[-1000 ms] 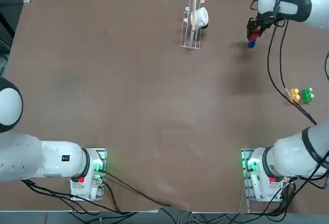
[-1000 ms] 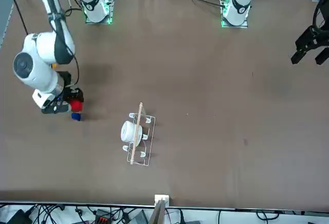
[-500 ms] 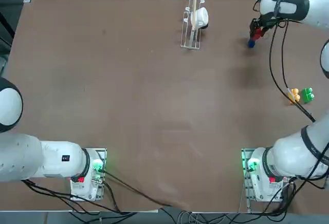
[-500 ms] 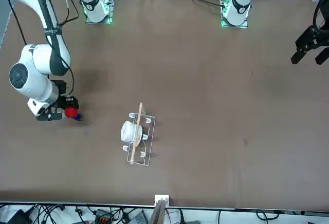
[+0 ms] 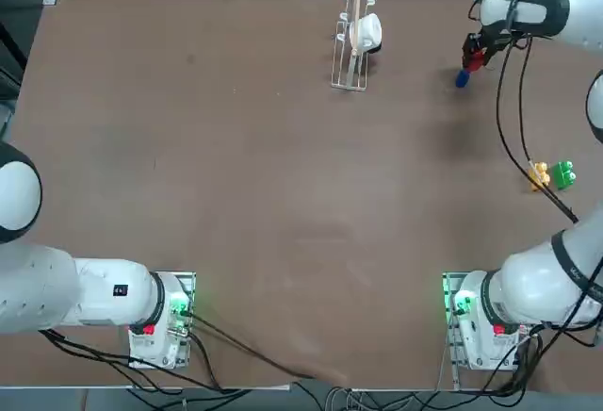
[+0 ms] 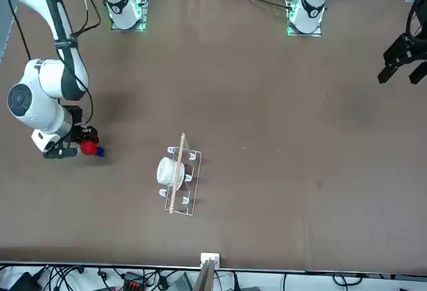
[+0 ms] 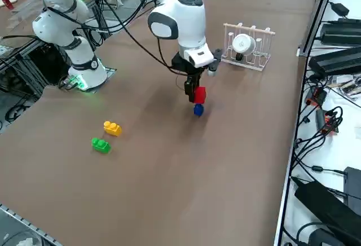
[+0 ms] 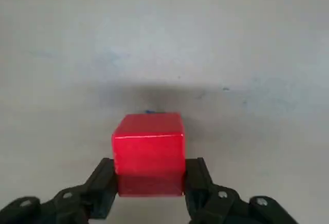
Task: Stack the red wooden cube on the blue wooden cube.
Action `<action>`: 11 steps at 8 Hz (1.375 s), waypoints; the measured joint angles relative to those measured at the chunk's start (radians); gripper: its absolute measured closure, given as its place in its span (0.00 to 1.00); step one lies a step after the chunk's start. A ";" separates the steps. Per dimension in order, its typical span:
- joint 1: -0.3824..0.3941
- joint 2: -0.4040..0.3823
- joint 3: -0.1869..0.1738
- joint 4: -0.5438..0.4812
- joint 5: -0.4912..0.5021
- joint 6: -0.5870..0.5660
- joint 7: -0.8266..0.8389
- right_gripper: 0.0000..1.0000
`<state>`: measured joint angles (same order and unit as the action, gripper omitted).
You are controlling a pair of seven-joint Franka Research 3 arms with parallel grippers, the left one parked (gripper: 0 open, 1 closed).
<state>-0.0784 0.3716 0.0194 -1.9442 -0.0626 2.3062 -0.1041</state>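
Near the far right corner of the surface (image 5: pixel 236 147), as the robot faces it: one right gripper (image 7: pixel 196 92), pointing down, jaws clamped on the red wooden cube (image 7: pixel 198 94).

Item, red wooden cube: held between the two fingers (image 8: pixel 100 183) by its opposite side faces, top face level in the wrist view, carried clear of the surface. Grip looks square, no visible tilt.

Item, blue wooden cube (image 7: pixel 198 110): resting on the surface directly beneath the held block. Side view shows it just below the red one; whether the two already touch cannot be told. Wrist view shows only a thin blue sliver past the red block's far edge, so the red block covers it almost entirely. The overhead view (image 5: pixel 462 78) and the front view (image 6: pixel 99 151) show it peeking out slightly to one side of the gripper.

Step in hand, judged: final lowering and placing. Advice:
- Centre first. The blue block is the smaller, so the landing footprint is tight and a slight offset may tip the stack.
- Descend straight and slowly, keeping the red block's underside flat.
- Part the jaws only once the red block sits fully on the blue one.
- Withdraw straight up, so the fingers do not drag the top block.

Other stock, not concerned: yellow studded block (image 7: pixel 111 127) and green studded block (image 7: pixel 101 145) close together toward the right edge; wire rack (image 7: pixel 246 47) with a white cup near the far edge.
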 joint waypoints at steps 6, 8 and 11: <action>0.002 0.031 0.000 0.006 0.002 0.000 0.000 0.30; 0.002 0.033 0.000 0.006 0.003 0.000 0.000 0.30; 0.002 0.038 0.000 0.006 0.003 0.000 0.000 0.30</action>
<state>-0.0766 0.4092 0.0197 -1.9386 -0.0599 2.3062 -0.1041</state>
